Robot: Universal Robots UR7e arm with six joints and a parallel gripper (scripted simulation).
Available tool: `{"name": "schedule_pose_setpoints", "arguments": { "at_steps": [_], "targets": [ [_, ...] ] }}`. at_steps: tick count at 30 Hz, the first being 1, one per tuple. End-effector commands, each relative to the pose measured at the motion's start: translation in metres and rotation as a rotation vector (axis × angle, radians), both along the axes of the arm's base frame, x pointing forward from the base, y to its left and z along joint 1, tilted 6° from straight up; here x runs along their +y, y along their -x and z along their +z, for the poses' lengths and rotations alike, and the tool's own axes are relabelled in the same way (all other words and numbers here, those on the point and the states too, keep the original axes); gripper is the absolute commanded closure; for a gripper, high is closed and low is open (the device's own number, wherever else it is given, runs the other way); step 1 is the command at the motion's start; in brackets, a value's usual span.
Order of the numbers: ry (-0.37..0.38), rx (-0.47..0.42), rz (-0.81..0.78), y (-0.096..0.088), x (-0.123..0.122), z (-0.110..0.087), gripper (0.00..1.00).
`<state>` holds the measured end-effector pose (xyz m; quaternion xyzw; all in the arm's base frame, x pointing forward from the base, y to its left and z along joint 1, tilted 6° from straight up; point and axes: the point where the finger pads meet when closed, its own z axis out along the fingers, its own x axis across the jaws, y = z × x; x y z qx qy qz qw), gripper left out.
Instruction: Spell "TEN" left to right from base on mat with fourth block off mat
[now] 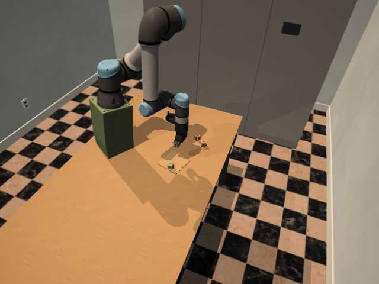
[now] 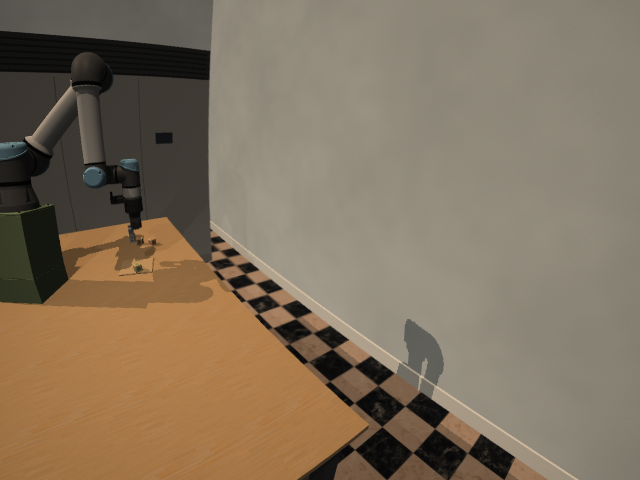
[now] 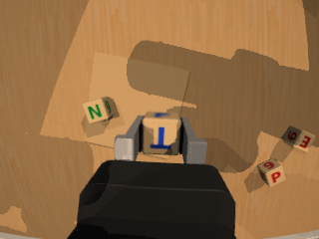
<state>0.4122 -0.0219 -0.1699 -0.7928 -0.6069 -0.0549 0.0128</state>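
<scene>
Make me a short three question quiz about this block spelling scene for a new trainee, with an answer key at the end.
1. True or false: the gripper is shut on the T block.
2. Which block lies on the mat? A) N block B) P block C) E block
3. Fill in: the P block and the E block lie ___ the mat.

Key:
1. True; the T block sits between the fingers, lifted above the table.
2. A, the N block.
3. Off, on the bare table to the side.
</scene>
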Motion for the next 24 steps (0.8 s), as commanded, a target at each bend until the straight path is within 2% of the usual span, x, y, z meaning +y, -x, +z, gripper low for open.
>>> {"name": "schedule_pose_setpoints", "arguments": {
  "at_steps": [1,24],
  "targets": [
    [0.003,-0.005,0.041,0.0014,0.0015,0.0007,0.43],
    [0.005,-0.006,0.057,0.002,0.0022,0.0008,0.43]
  ]
}}
